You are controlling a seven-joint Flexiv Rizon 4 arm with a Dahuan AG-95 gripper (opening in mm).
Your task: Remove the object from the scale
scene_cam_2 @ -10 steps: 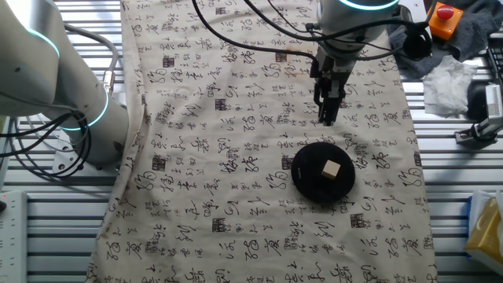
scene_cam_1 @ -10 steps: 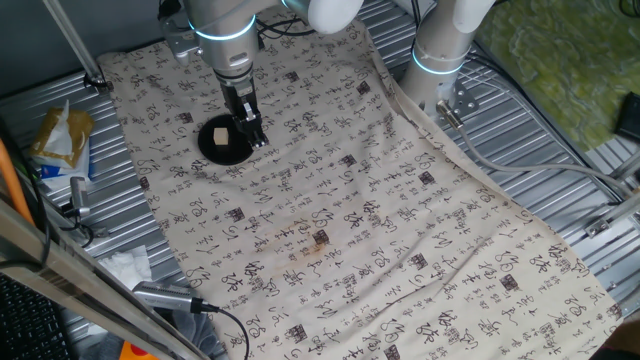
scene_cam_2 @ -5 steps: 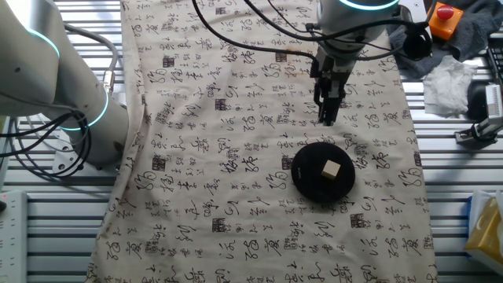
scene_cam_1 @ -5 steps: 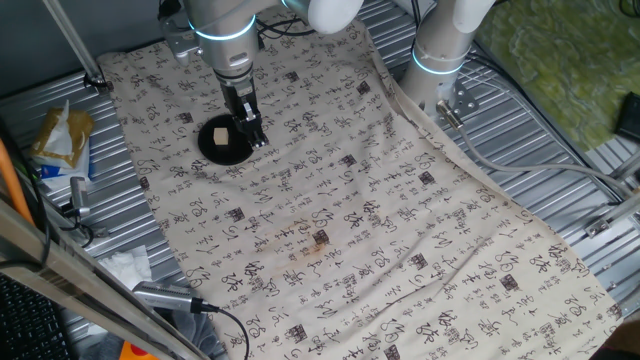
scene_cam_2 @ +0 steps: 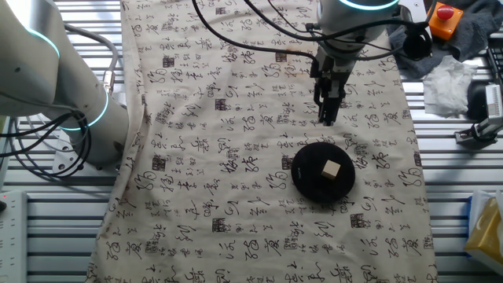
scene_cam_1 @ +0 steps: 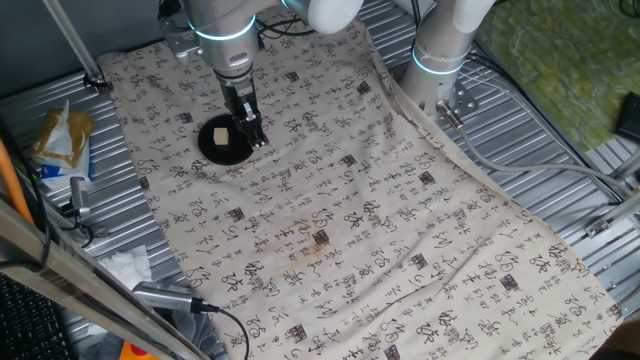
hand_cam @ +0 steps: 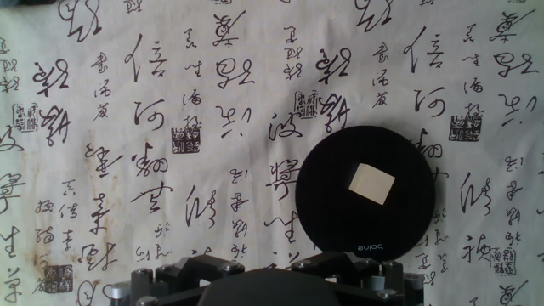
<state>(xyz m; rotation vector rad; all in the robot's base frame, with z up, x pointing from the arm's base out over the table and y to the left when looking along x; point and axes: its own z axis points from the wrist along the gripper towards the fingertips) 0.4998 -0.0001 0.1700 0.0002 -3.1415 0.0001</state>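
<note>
Hand view looked straight down on the cloth point(hand_cam: 170, 102), a pale sheet printed with black brush characters and small square seals. The scale point(hand_cam: 365, 191) lay flat on it as a round black disc with a plain dark top and a faint line of lettering near its lower rim. The object point(hand_cam: 372, 183), a small pale tan cube, sat on the disc a little off its middle, well inside the rim. Only the dark housing of the hand showed along the bottom edge of that view; the fingertips did not appear there.

From one fixed view, the gripper point(scene_cam_1: 256, 138) hung from the arm point(scene_cam_1: 228, 40) with its dark fingers pointing down, just beside the scale point(scene_cam_1: 225, 143) on the side away from the table's left edge. The object point(scene_cam_1: 221, 133) rested on the disc, apart from the fingers. The two fingers stood close together with nothing between them, though whether they met fully could not be told.

From the other fixed view, the gripper point(scene_cam_2: 327, 116) hovered above the cloth point(scene_cam_2: 236, 157) just beyond the far rim of the scale point(scene_cam_2: 323, 170), and the object point(scene_cam_2: 331, 169) sat near the disc's centre. A second arm point(scene_cam_2: 47, 86) stood at the table's left edge. An orange block with a red button point(scene_cam_2: 442, 17) and crumpled white paper point(scene_cam_2: 448, 79) lay near the far right corner.
</note>
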